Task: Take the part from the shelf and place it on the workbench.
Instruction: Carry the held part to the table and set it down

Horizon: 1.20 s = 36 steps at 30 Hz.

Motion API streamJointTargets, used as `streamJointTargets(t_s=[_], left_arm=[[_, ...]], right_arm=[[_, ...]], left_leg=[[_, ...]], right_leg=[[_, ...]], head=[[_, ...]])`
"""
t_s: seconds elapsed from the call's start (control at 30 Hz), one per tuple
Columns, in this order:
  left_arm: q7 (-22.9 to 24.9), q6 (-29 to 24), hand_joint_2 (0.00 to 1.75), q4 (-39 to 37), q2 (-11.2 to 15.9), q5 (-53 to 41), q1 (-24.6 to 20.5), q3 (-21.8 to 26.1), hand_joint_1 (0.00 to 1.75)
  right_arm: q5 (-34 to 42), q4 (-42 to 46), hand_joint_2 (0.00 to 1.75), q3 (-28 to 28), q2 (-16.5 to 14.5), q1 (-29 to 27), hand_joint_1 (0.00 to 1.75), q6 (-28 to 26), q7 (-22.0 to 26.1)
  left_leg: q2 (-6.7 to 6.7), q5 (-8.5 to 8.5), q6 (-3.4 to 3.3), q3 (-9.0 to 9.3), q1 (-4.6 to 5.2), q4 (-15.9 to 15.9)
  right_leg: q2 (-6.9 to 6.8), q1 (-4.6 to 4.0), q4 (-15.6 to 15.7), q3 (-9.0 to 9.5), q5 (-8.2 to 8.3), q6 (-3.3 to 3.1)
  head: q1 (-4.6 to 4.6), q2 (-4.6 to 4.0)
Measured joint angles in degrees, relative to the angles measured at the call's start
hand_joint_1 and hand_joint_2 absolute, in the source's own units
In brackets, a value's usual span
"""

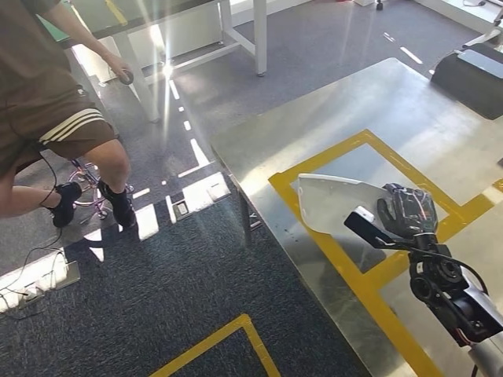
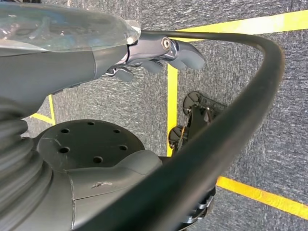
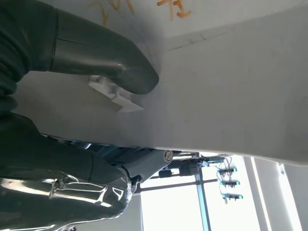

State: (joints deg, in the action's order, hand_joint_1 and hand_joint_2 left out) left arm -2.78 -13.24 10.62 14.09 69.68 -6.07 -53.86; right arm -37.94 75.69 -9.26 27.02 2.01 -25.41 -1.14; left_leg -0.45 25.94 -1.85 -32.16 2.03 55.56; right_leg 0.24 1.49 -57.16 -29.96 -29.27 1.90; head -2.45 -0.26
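Right hand (image 1: 409, 210) at 4 o'clock in head view, fingers clamped on flat pale part (image 1: 335, 203). Part held over metal workbench (image 1: 380, 102), above yellow tape outline (image 1: 361, 276). Contact with surface unclear. Left hand (image 2: 152, 55) hangs above grey carpet (image 2: 232, 110), fingers loosely apart, holding nothing. Person (image 1: 53, 102) at 10 o'clock.

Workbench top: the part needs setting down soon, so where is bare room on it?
The metal workbench is bare inside the yellow tape rectangle under the flat white plastic part that the right robot hand holds, and beyond the tape. Only the dark grey block crowds the far corner.
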Motion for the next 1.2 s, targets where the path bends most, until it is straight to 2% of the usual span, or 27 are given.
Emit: streamJointTargets(t_s=[0.03,0.17,0.2,0.33,0.37,0.5,0.93,1.0,1.13,1.2], left_arm=[[0.02,-0.01,1.75,0.00,-0.03,0.03,0.00,0.00,0.00],[0.25,-0.04,1.75,0.00,-0.15,0.20,0.00,0.00,0.00],[0.36,-0.04,1.75,0.00,-0.17,0.20,0.00,0.00,0.00],[0.73,-0.07,0.00,0.00,-0.22,-0.05,0.00,0.00,0.00],[0.71,-0.09,0.00,0.00,-0.23,0.04,0.00,0.00,0.00],[0.57,-0.39,0.00,0.00,-0.24,0.50,0.00,0.00,0.00],[0.57,-0.58,0.00,0.00,-0.26,0.55,0.01,0.00,0.00],[0.57,-0.61,0.00,0.00,-0.27,0.56,0.01,0.00,0.00],[0.57,-0.85,0.00,0.00,-0.28,0.76,0.02,0.00,0.00],[0.57,-1.03,0.00,0.00,-0.28,0.79,0.05,0.00,0.00]], right_arm=[[0.05,-0.15,1.75,-0.01,-0.08,0.03,1.75,-0.10,-0.04],[0.17,-0.73,1.75,-0.02,-0.35,0.15,0.00,-0.20,-0.09],[0.17,-0.86,1.75,-0.03,-0.41,0.26,0.00,-0.19,-0.12],[0.19,-1.26,1.75,-0.28,-0.62,0.75,0.00,-0.10,-0.24],[0.22,-1.33,1.75,-0.34,-0.65,0.82,0.00,-0.10,-0.24],[0.47,-1.51,0.00,-0.42,-0.68,0.95,0.00,-0.13,-0.24],[3.99,-1.55,0.00,-0.34,-0.69,0.94,0.00,-0.87,0.67],[10.76,-1.53,0.00,0.06,-0.79,0.92,0.00,0.22,3.72],[40.24,-1.04,0.00,2.56,-1.20,0.60,0.00,10.51,16.39],[49.54,-0.63,0.00,4.29,-1.25,0.50,0.00,14.20,19.46]], left_leg=[[0.00,0.00,0.00,0.00,0.00,0.00],[0.00,0.00,0.00,0.00,0.00,0.00],[0.00,0.00,0.00,0.00,0.00,0.00],[0.00,0.00,0.00,0.00,0.00,0.00],[0.00,0.00,0.00,0.00,0.00,0.00],[0.00,0.00,0.00,0.01,0.00,0.00],[0.01,0.00,0.00,0.01,0.00,0.01],[0.01,0.00,0.00,0.02,0.00,0.01],[0.00,0.00,0.00,0.02,0.01,0.01],[0.00,0.00,0.00,0.02,0.01,0.01]], right_leg=[[0.00,0.00,0.00,0.00,0.00,0.00],[0.00,0.00,0.00,0.00,0.00,0.00],[0.00,0.00,0.00,0.00,0.00,0.00],[0.00,0.00,0.00,0.00,0.00,0.00],[0.00,0.00,0.00,0.01,0.00,0.00],[0.00,0.00,0.00,0.01,0.00,0.00],[0.01,0.00,0.01,0.01,0.00,0.00],[0.01,0.00,0.01,0.01,0.00,0.00],[0.01,0.02,0.01,0.01,0.00,0.00],[0.00,0.02,0.01,0.01,0.00,0.00]], head=[[0.01,0.00],[0.00,0.00],[0.00,0.00],[0.00,0.00],[0.01,0.00],[0.01,0.00],[0.00,0.00],[0.00,0.00],[0.01,0.00],[0.01,0.00]])
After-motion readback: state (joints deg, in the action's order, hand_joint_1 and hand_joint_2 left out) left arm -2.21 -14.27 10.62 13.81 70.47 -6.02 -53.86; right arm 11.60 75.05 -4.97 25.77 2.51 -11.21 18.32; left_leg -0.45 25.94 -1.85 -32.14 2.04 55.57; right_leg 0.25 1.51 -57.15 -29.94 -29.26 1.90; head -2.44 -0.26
